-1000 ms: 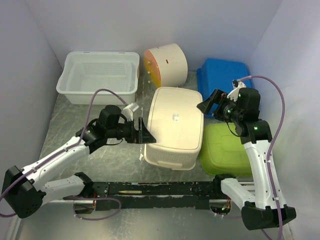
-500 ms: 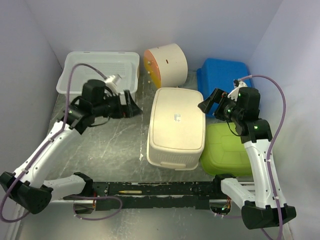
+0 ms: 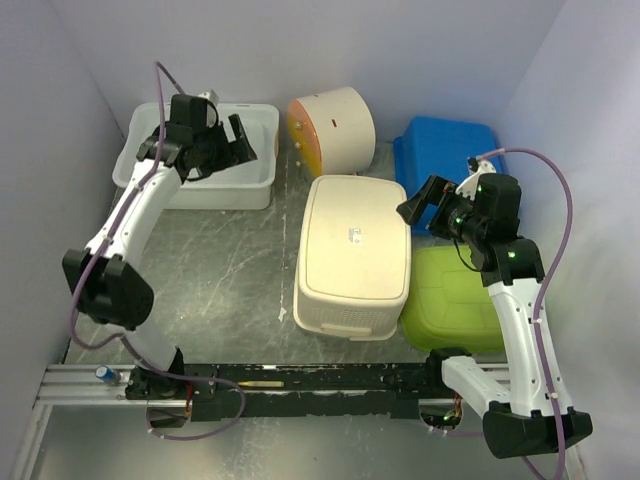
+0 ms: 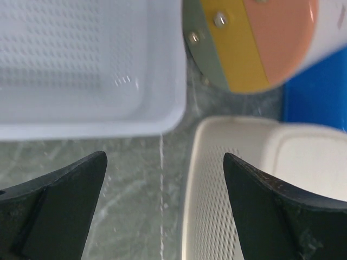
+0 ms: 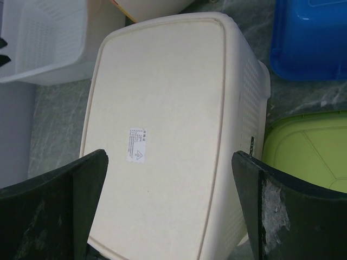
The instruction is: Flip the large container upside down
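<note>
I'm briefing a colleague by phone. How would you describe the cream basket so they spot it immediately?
Find the grey marbled table and look at its middle. The cream basket sits there bottom up, a small label on its flat base. Unlike the green bin at its right and the blue bin behind, it has perforated walls.

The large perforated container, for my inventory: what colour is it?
Cream; the large perforated plastic container shows best in the right wrist view.
</note>
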{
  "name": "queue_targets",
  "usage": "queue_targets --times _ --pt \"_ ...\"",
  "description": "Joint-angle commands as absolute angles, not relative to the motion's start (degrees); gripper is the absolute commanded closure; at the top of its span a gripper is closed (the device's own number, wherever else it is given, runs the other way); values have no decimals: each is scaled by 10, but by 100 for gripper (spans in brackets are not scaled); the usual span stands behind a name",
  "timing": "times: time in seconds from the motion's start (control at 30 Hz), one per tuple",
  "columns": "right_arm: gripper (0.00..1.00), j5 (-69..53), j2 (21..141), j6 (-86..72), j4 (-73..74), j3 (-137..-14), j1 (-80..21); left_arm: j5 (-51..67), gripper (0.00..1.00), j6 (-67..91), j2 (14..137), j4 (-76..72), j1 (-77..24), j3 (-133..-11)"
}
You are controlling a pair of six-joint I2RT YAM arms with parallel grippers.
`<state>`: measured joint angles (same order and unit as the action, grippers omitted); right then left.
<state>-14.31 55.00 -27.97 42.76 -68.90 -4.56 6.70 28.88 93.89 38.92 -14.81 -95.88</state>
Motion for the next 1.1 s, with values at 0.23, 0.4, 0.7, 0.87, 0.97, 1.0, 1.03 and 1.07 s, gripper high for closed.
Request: queue_targets --times 0.23,0.4,0.7,0.87,0.97,1.0,1.03,1.07 --pt "1 -88 515 -243 421 -682 -46 2 0 219 1039 328 -129 -1065" --pt "0 -75 499 -226 401 -675 -46 28 1 172 1107 371 -131 -1140" --pt "0 -47 476 -205 371 -662 -46 38 5 116 1193 314 -131 -1155" --pt "0 -34 455 -200 351 -646 -46 38 4 99 1254 329 -132 -1187" --pt "0 -26 456 -199 350 -644 -46 28 4 90 1261 301 -138 -1165" --pt "0 -25 459 -199 351 -645 -46 23 4 86 1264 294 -141 -1159" --pt "0 -25 462 -200 352 -647 -46 16 4 83 1270 291 -143 -1159" --pt "0 -24 466 -200 353 -648 -46 10 4 82 1279 291 -145 -1163"
